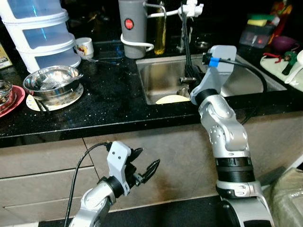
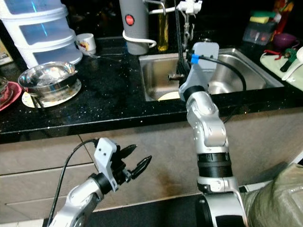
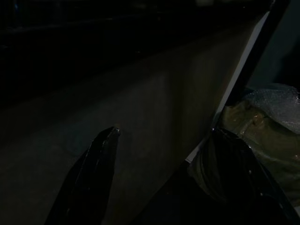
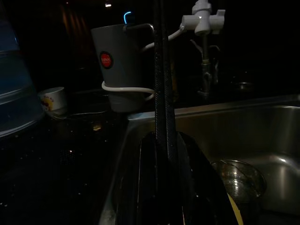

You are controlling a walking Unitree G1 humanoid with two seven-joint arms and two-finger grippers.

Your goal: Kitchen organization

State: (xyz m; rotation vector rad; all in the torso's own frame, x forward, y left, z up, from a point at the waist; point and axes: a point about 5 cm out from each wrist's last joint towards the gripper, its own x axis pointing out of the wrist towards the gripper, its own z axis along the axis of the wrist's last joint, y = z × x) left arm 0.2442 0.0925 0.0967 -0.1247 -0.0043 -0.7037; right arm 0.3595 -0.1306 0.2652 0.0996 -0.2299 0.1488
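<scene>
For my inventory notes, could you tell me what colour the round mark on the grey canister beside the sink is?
Red; the round mark on the grey canister shows best in the left eye view.

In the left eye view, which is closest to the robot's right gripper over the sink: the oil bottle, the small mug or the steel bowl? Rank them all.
Measured from the right gripper:
1. Oil bottle, just behind the sink.
2. Small mug, back of the counter, to the left.
3. Steel bowl, farthest left, on a plate.

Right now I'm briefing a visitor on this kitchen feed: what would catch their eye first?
The right gripper reaches over the steel sink, shut on a long black utensil standing upright. On the black counter to the left sits a steel bowl on a plate.
</scene>
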